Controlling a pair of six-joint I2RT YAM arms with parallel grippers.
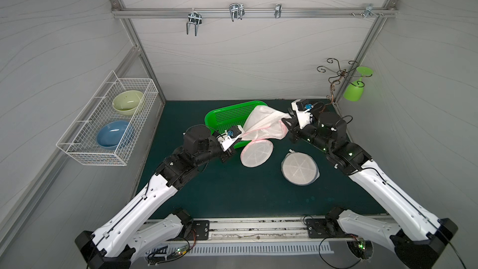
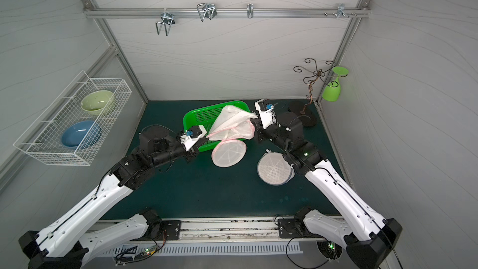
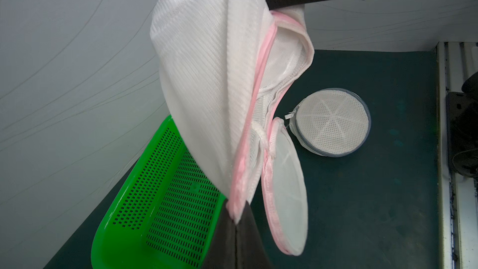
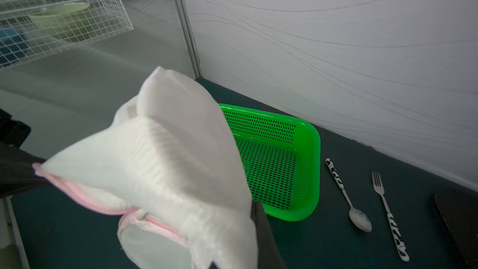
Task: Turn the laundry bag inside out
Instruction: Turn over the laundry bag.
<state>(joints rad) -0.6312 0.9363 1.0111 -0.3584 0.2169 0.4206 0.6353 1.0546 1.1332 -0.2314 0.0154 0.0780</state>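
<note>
The left tool (image 3: 236,219) and right tool (image 1: 289,121) are each pinching shut on the pink rim of the bag (image 1: 261,122), holding it stretched above the tabletop (image 1: 232,192), partly over the basket (image 1: 225,117). The mouth seems to be getting spread open. Next, the closed end probably needs pushing through it.

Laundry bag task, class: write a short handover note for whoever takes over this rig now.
Left tool: shut on the pink-trimmed laundry bag, at its rim.
Right tool: shut on the bag's opposite edge.
Bag held stretched between them by the green basket; its round panel hangs down. Grey-trimmed bag lies on the mat.
Done: bag lifted, unzipped.
Left, it seems: push the fabric through the opening to invert it.
</note>
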